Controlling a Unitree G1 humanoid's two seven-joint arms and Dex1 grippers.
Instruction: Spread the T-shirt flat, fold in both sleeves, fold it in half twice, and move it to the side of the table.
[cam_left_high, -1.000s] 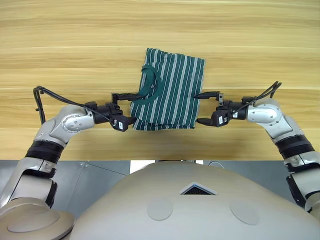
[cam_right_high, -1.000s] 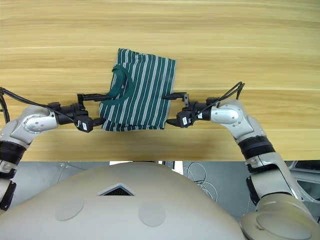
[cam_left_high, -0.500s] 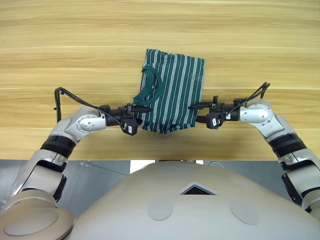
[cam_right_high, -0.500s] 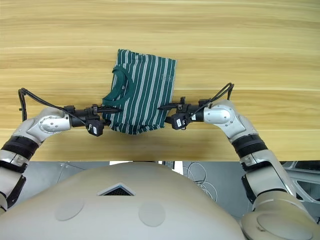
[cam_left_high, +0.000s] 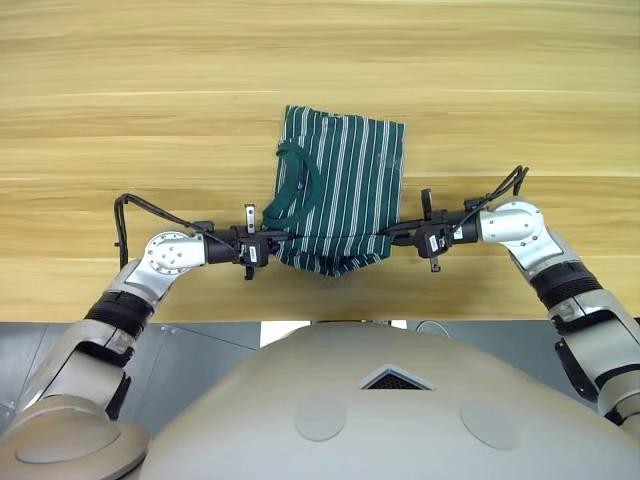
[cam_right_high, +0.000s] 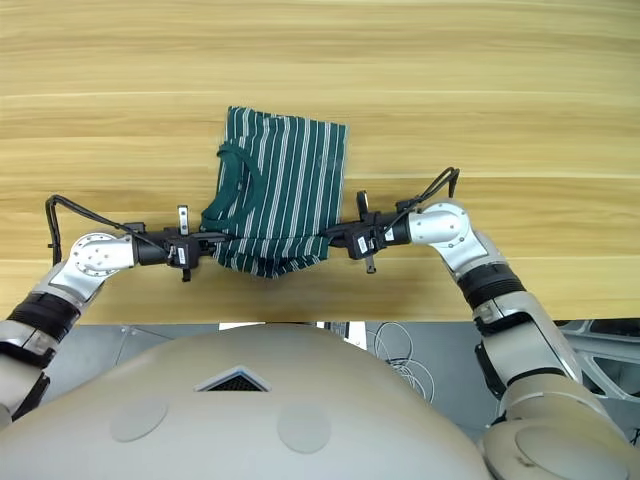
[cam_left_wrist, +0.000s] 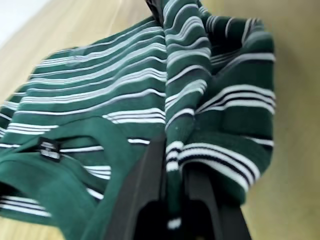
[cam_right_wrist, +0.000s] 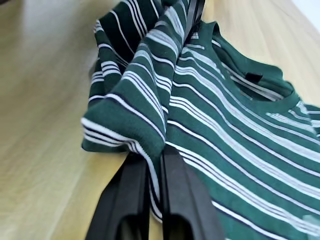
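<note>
You had the T-shirt (cam_left_high: 340, 185), green with white stripes, folded into a compact rectangle on the wooden tabletop (cam_left_high: 150, 80), close to its near edge. The collar (cam_left_high: 292, 180) sat on the robot's left side of the fold. You had the left hand (cam_left_high: 283, 237) clamped on the shirt's near left corner and the right hand (cam_left_high: 388, 232) clamped on its near right corner. The two hands faced each other across the cloth. Between them the near edge was bunched and sagged a little, while the far part lay flat on the tabletop. In each wrist view the black fingers (cam_left_wrist: 145, 195) (cam_right_wrist: 131, 192) were pinched together with striped fabric caught between them and draped over their tips.
</note>
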